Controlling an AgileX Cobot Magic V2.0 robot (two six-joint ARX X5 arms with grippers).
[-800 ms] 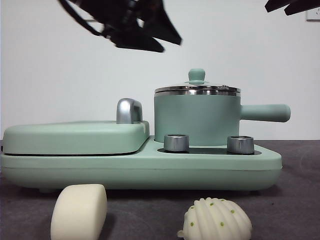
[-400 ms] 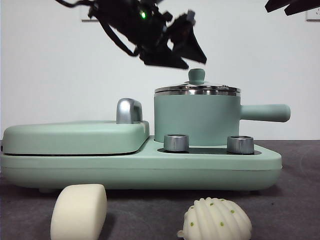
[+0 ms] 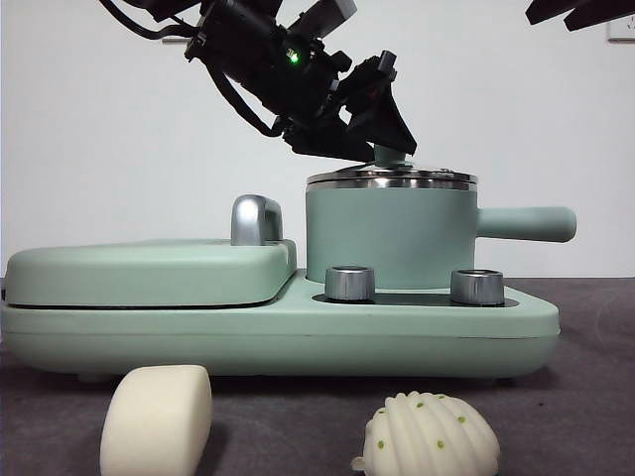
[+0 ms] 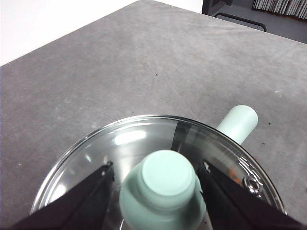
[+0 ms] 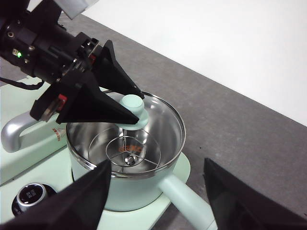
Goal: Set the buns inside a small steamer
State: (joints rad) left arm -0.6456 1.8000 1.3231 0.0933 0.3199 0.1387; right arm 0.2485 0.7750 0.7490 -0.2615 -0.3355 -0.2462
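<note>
The small steamer (image 3: pixel 391 236) was seated upright on the right half of a mint-green cooking base (image 3: pixel 278 327), behind two steel dials (image 3: pixel 350 283), with its long straight handle (image 3: pixel 526 223) held level and directed to the right in the front view, so that the long axis of pot and handle ran across the table. The glass lid (image 4: pixel 158 158) was seen closed on the steel rim, and through it a wire rack (image 5: pixel 127 151) was visible inside the pot. The left gripper (image 3: pixel 382 134) was found lowered at a slant from the upper left, its two jaws spread to either side of the green knob (image 4: pixel 160 179); whether they touched the knob could not be told. The right gripper (image 5: pixel 153 201) was held high and well apart from the steamer, its jaws spread wide and nothing between them. The buns were left on the grey table (image 3: pixel 595 397) in front of the base: the smooth cream bun (image 3: pixel 157 418) at the left, standing tilted, and the ribbed white bun (image 3: pixel 429 436) with green dots at the right, its length lying across the table. A flat griddle cover (image 3: pixel 149 273) with a chrome handle (image 3: pixel 256 219) was noted on the left half.
</note>
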